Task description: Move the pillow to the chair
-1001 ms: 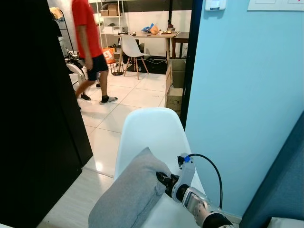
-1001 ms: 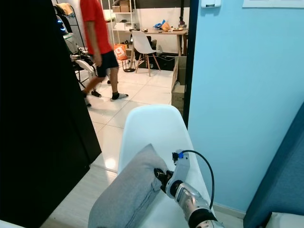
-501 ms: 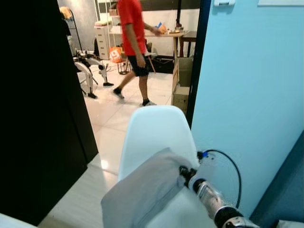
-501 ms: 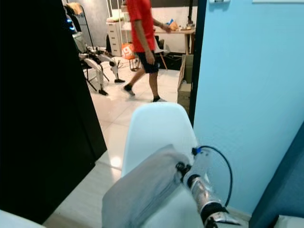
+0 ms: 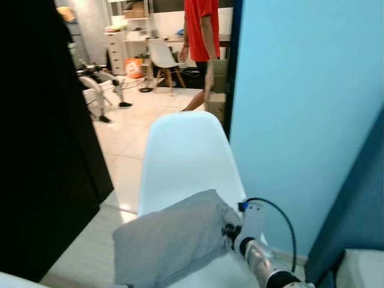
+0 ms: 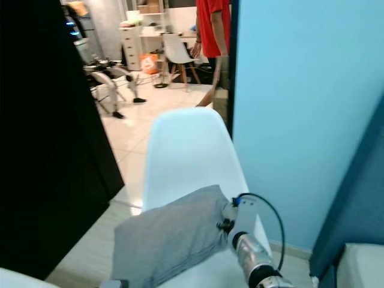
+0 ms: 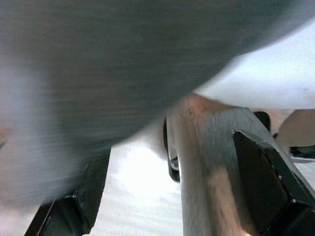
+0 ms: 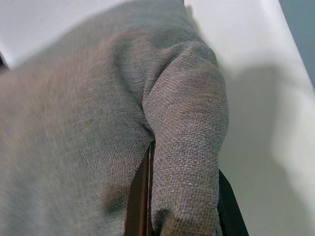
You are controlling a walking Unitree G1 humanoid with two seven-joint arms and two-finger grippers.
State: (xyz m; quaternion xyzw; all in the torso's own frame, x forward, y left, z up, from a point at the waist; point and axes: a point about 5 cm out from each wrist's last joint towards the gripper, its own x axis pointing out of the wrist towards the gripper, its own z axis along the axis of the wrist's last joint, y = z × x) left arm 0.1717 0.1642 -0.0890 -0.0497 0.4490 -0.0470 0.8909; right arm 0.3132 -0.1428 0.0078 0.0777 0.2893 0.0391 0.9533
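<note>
— Pillow (image 5: 174, 240), grey, woven fabric — where is it lying?

— Over the seat of the white chair (image 5: 183, 156), slanting across the front of the backrest; its far corner is sitting in the right gripper (image 6: 227, 223), which is reaching in from the chair's right side.

— Condition of that gripper?

— Its black fingers (image 8: 227, 209) are pinching a bunched fold of the cloth; the right wrist view is showing the fabric wedged tight between them, against the white seat.

— Left gripper (image 7: 172, 196)?

— It is sitting beneath the pillow's near end, with a wooden chair leg (image 7: 202, 167) and the white seat underside just ahead. Two dark fingers are showing spread well apart, gripping nothing.

— Surroundings?

— Light blue wall (image 5: 300, 108) immediately to the right of the chair — black panel (image 5: 42, 138) standing to the left. Beyond, a white tiled floor (image 5: 129, 135), another white chair (image 5: 161, 57) by a table, and a person in a red shirt (image 5: 201, 30) and dark shorts walking past beyond the doorway.
</note>
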